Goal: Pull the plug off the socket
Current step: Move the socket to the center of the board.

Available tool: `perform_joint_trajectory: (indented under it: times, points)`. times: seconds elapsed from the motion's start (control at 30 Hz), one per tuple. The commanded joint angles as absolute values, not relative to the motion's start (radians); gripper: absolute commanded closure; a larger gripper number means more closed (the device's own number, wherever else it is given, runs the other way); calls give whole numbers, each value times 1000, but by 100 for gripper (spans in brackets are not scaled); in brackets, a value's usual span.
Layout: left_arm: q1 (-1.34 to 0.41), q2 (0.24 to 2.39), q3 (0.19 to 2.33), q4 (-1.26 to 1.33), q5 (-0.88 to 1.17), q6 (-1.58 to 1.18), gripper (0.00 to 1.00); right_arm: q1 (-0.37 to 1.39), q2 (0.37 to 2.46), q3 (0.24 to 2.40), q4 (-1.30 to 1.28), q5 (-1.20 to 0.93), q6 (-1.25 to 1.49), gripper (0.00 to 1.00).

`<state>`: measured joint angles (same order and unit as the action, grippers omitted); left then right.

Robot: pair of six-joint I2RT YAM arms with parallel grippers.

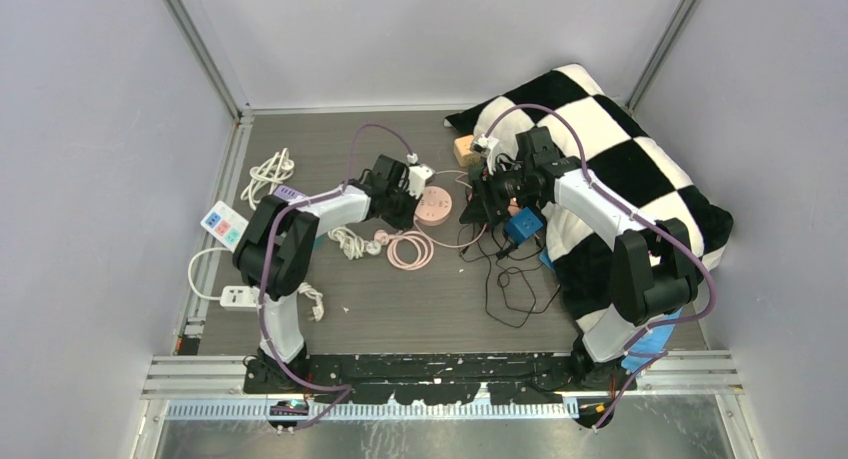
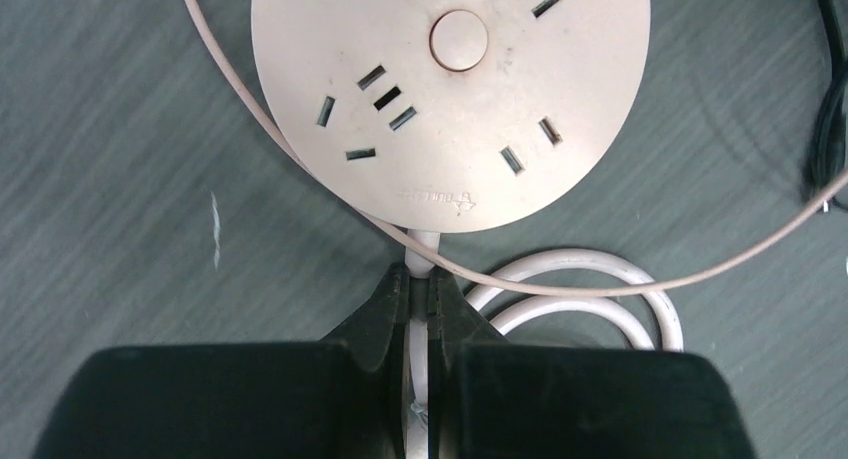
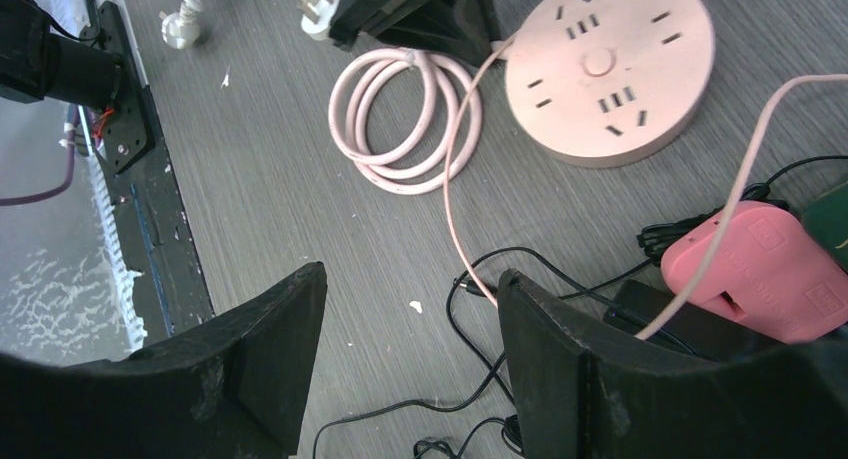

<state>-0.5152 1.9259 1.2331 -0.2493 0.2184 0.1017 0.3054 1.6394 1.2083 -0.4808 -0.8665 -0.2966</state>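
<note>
The round pink socket (image 1: 434, 205) lies flat on the table, and every slot that shows in the wrist views is empty (image 2: 450, 89) (image 3: 610, 69). My left gripper (image 2: 420, 289) is shut on the socket's own pale cord right where it leaves the rim. That cord runs into a coil (image 3: 405, 119). A pink plug block (image 3: 770, 269) lies apart from the socket, on black cables, with a thin pink cable (image 3: 450, 179) looping from it. My right gripper (image 3: 412, 279) is open and empty above the table, just left of the pink plug.
A black-and-white checkered pillow (image 1: 620, 169) fills the back right. Loose black cables (image 1: 510, 289) and a blue box (image 1: 523, 224) lie under the right arm. Two white power strips (image 1: 224, 224) (image 1: 238, 297) and a white cable bundle (image 1: 265, 174) sit at the left edge.
</note>
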Motion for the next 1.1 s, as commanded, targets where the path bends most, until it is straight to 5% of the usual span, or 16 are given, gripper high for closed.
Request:
perform_joint_trajectory:
  times: [0.0, 0.57, 0.8, 1.07]
  points:
    - [-517, 1797, 1158, -230, 224, 111, 100, 300, 1621, 1249, -482, -894, -299, 32]
    - [-514, 1757, 1216, -468, 476, -124, 100, 348, 1609, 1140, -408, -1021, -426, 33]
    - [-499, 1698, 1161, -432, 506, -150, 100, 487, 1585, 1015, -266, -805, -556, 34]
    - [-490, 1676, 1128, -407, 531, -165, 100, 586, 1640, 1021, -290, -647, -635, 49]
